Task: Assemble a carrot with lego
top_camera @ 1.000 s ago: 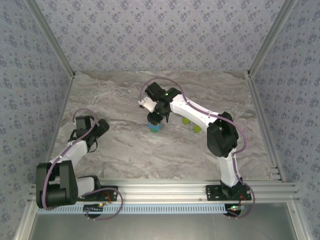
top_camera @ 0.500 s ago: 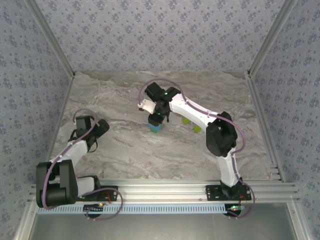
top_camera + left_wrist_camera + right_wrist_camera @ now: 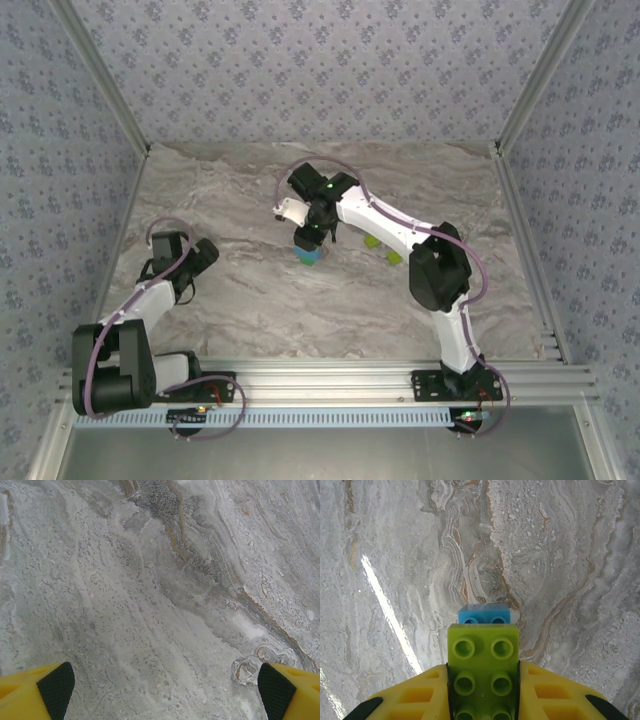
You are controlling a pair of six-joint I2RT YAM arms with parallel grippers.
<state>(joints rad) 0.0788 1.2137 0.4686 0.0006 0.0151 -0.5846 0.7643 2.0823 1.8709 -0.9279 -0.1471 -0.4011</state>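
Carrot (image 3: 309, 252), unfinished: a short stack at the tip of the right gripper (image 3: 483, 695).

Grasp: the right gripper is clenched on a held yellow-green brick (image 3: 482, 672), studs toward the wrist camera. A light blue brick (image 3: 485, 614) sits just past that brick's far end, touching it. Whether the two are pressed home, and whether the stack rests on the table (image 3: 250, 300) or hangs just above it, cannot be told.

Change: over the last second the right gripper and its load have drifted slightly toward the left arm's side. The blue brick has kept its place under the fingers. Judgement: the pair moves as one, so the join is likely made or being seated, and the build is at an early stage.

Left gripper (image 3: 165, 685): fingers spread wide, nothing between them, bare table beneath. It lies well apart from the stack.

Count:
- yellow-green, three: one in the grasp, plus two loose yellow-green bricks (image 3: 371, 243) (image 3: 394, 259) on the table near the right gripper, on its own arm's side.
- light blue, one: at the stack.
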